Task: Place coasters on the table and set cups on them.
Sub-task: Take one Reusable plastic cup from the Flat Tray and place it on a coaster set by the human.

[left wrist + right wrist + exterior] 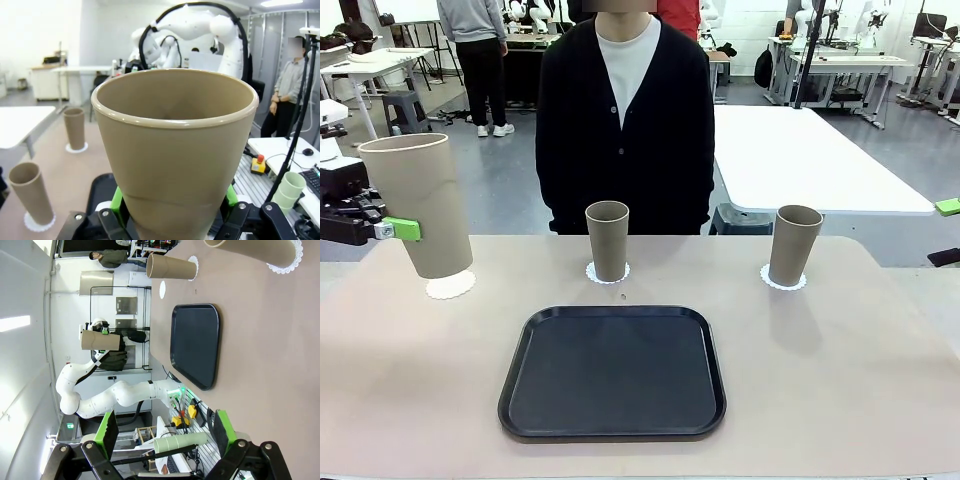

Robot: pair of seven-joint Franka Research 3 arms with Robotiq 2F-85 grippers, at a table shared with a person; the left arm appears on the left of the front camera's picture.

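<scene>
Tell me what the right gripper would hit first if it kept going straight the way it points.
Probably the table. The open right gripper looks along the tabletop, with the tray nearest ahead and two cups beyond. Depth is unclear, so it might pass above the tray.

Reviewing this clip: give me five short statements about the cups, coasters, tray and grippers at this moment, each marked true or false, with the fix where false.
1. The left gripper is shut on a cup. True.
2. That held cup stands flat on its coaster. False: it is tilted and lifted, its base just over the coaster.
3. The middle cup and the right cup each stand on a coaster. True.
4. A cup stands on the black tray. False: the tray carries no cup.
5. The right gripper holds a cup. False: its jaws are open with nothing between them.
</scene>
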